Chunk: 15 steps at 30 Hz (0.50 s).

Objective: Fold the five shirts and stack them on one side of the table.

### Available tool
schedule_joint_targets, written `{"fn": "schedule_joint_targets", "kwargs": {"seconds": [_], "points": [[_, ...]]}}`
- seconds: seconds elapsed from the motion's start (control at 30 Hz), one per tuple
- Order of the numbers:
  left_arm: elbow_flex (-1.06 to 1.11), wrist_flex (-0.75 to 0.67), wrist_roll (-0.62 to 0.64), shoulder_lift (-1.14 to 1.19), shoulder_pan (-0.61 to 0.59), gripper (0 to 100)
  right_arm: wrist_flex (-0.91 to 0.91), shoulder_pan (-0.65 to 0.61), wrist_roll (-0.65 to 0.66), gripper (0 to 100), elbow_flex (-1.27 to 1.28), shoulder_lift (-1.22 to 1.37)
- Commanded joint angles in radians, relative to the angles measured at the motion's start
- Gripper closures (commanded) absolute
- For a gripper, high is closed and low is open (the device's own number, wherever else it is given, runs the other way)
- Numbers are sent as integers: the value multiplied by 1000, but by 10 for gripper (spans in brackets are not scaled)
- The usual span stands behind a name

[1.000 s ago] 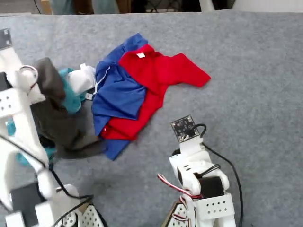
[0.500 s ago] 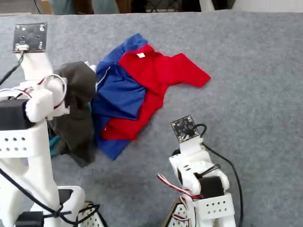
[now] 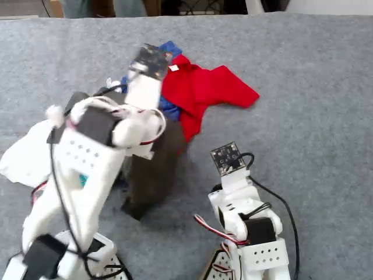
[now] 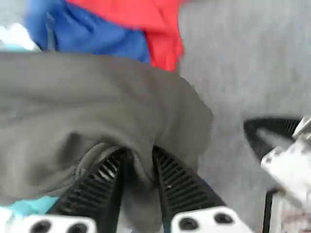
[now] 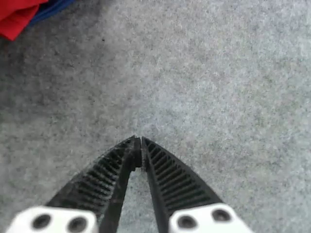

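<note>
Where the left gripper [image 4: 138,154] pinches a fold of it between closed fingers, the grey shirt [image 3: 152,175] hangs bunched under the left arm [image 3: 93,157], toward the near middle of the table [image 3: 315,105]. Just behind it the red shirt [image 3: 204,90] lies spread over the blue shirt [image 3: 169,49]. A white shirt [image 3: 26,158] is crumpled toward the left edge, and teal cloth [image 4: 24,206] peeks from beneath the grey. The right gripper [image 5: 141,141] is closed on nothing, low over bare felt.
</note>
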Motion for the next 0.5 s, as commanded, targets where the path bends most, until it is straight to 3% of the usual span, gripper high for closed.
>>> {"fn": "schedule_joint_targets", "kwargs": {"seconds": [0.0, 0.07, 0.23, 0.37, 0.47], "points": [[-44, 81, -3, 83, 13, 795, 2, 6, -5, 984, -2, -5], [-19, 80, 18, 110, -38, 723, 2, 6, -5, 984, -2, -5], [-8, 80, 21, 75, -214, 708, 2, 6, -5, 984, -2, -5], [53, 80, -109, 3, -390, 708, 2, 6, -5, 984, -2, -5], [223, 78, -252, -69, -513, 708, 2, 6, -5, 984, -2, -5]]}}
